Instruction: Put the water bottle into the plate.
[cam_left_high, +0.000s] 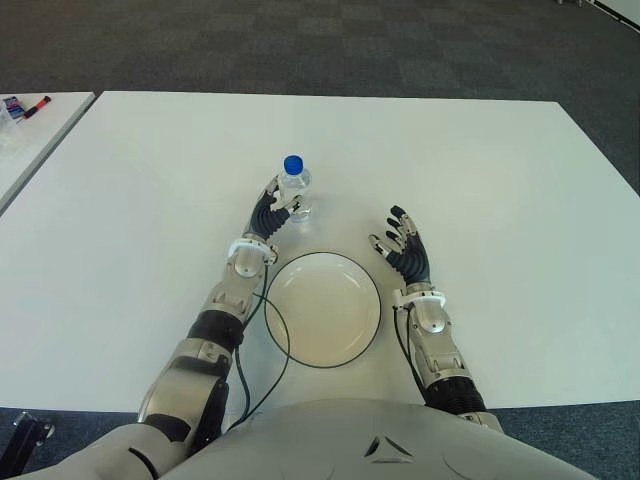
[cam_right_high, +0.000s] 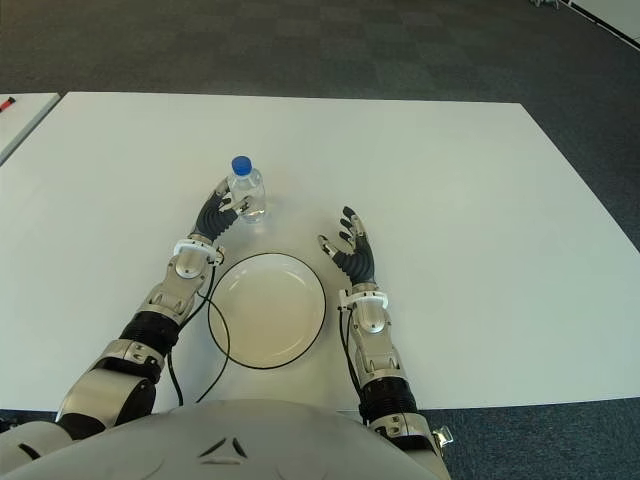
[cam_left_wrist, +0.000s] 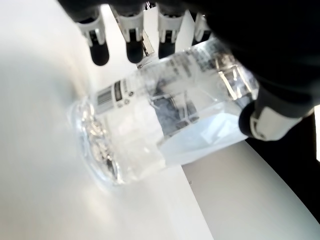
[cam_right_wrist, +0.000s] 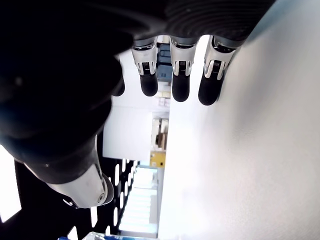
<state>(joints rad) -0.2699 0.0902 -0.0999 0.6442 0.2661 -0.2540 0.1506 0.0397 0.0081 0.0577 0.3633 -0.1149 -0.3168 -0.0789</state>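
Upright beyond the plate (cam_left_high: 322, 308) on the white surface (cam_left_high: 500, 180), the clear water bottle (cam_left_high: 294, 187), likely light and slippery, stands between the left hand's open fingers; the right hand (cam_left_high: 405, 246) is spread, empty.

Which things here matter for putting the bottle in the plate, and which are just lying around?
For the job:
- water bottle, upright on the white table
- plate
- left hand, around the bottle

Lying about:
- markers on the side table
- right hand, idle right of the plate
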